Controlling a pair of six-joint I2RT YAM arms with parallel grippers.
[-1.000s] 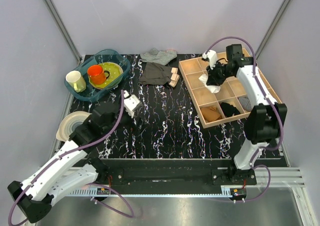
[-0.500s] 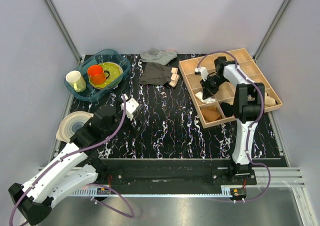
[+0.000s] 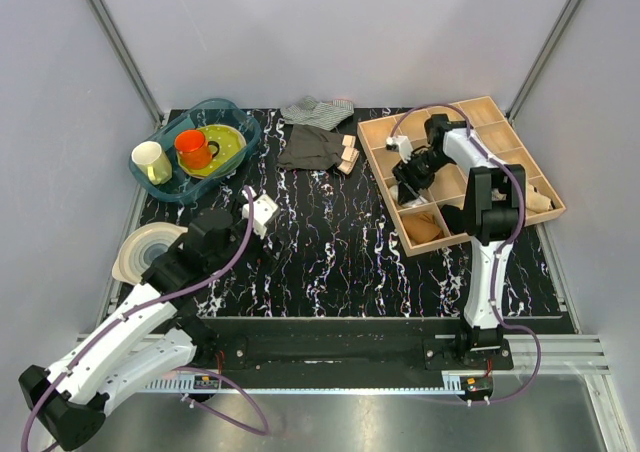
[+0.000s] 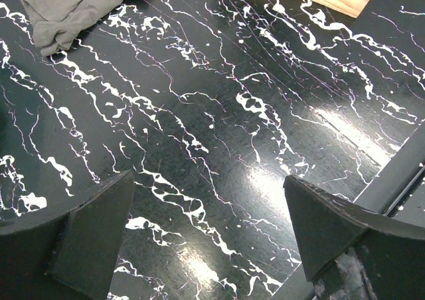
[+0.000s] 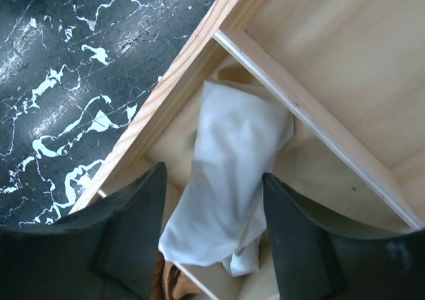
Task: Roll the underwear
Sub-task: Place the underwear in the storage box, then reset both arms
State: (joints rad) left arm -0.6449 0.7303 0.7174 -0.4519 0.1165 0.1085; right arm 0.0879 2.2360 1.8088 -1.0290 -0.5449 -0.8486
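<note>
On the black marbled table (image 3: 330,242), at far right, the wooden compartment tray (image 3: 487,107). In a compartment by its left rim, the white underwear (image 5: 232,180), bunched lengthwise, perhaps loosely rolled. Over it, the right gripper (image 5: 212,200), fingers spread wide to either side, clasping nothing. Above bare tabletop, the left gripper (image 4: 209,207), likewise gaping and empty.

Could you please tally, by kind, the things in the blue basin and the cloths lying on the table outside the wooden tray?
Mugs: 2 (cream mug, orange mug)
Plates: 1 (yellow-green plate)
Cloths: 2 (dark grey cloth, striped cloth)
Total: 5
</note>
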